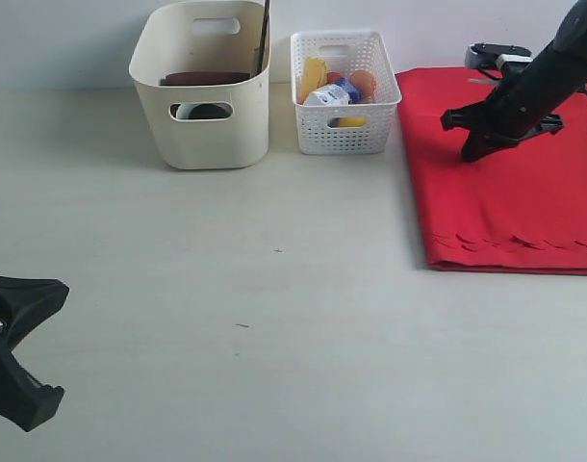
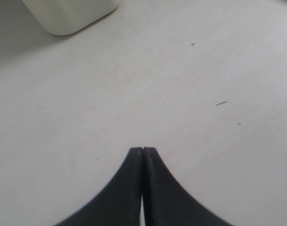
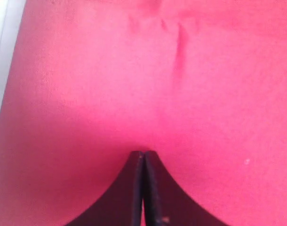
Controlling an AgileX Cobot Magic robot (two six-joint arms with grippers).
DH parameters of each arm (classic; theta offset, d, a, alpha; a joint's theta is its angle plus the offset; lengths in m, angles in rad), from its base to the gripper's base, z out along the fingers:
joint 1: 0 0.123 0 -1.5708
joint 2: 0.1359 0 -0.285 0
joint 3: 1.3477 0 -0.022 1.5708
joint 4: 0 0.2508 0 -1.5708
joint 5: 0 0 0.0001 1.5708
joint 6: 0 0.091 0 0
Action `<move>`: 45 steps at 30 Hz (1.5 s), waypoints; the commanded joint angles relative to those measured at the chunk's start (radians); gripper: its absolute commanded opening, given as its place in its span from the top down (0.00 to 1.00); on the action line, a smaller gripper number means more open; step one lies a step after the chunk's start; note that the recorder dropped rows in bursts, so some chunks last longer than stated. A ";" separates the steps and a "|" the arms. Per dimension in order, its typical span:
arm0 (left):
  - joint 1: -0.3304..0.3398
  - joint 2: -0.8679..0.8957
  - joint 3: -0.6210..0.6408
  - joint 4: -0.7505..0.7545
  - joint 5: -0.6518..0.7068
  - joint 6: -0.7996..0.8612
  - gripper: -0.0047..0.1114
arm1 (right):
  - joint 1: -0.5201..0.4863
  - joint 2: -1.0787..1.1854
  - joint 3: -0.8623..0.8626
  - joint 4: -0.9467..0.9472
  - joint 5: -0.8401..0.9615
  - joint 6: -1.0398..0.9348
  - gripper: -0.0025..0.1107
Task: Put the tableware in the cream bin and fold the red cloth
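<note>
The cream bin [image 1: 205, 135] stands at the back left. A brown wooden plate [image 1: 205, 78] lies inside it, dark chopsticks [image 1: 265, 34] lean up out of it, and a pale item shows through its handle cut-out. The other tableware is hidden or out of view. The red cloth [image 1: 505, 202] lies flat at the right, its scalloped edge doubled over near the front. My right gripper [image 1: 470, 154] hangs just above the cloth [image 3: 134, 84], shut and empty [image 3: 143, 152]. My left gripper [image 1: 19, 342] is at the lower left, shut and empty [image 2: 143, 149] over bare table.
A white lattice basket [image 1: 344, 135] holding food items stands between the bin and the cloth. The bin's corner [image 2: 68, 19] shows in the left wrist view. The pale table [image 1: 274, 318] has small marks.
</note>
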 commanded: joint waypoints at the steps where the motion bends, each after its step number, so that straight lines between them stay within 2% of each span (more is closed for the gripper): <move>1: 0.001 -0.006 0.006 0.008 0.005 -0.003 0.95 | 0.000 0.023 -0.002 -0.033 0.034 -0.013 0.98; 4: 0.001 -0.006 0.006 0.008 0.005 -0.003 0.95 | -0.005 -0.007 -0.002 -0.066 0.045 0.022 0.98; 11: 0.001 -0.006 0.006 0.008 0.005 -0.003 0.95 | -0.025 -0.035 -0.002 -0.324 0.014 0.268 0.98; 14: 0.001 -0.006 0.006 0.008 0.005 -0.003 0.95 | -0.029 -0.005 -0.002 -0.319 -0.009 0.320 0.98; 19: 0.001 -0.006 0.006 0.008 0.005 -0.003 0.95 | 0.023 0.037 -0.002 -0.301 -0.014 0.179 0.98; 28: 0.001 -0.006 0.006 0.008 0.005 -0.003 0.95 | 0.089 0.035 -0.002 -0.333 -0.011 0.097 0.98; 34: 0.001 -0.006 0.006 0.008 0.005 -0.003 0.95 | 0.074 -0.036 -0.002 -0.500 0.029 0.266 0.98; 45: 0.001 -0.006 0.011 0.024 0.009 -0.003 0.95 | 0.074 -0.284 -0.002 -0.442 0.045 0.331 0.98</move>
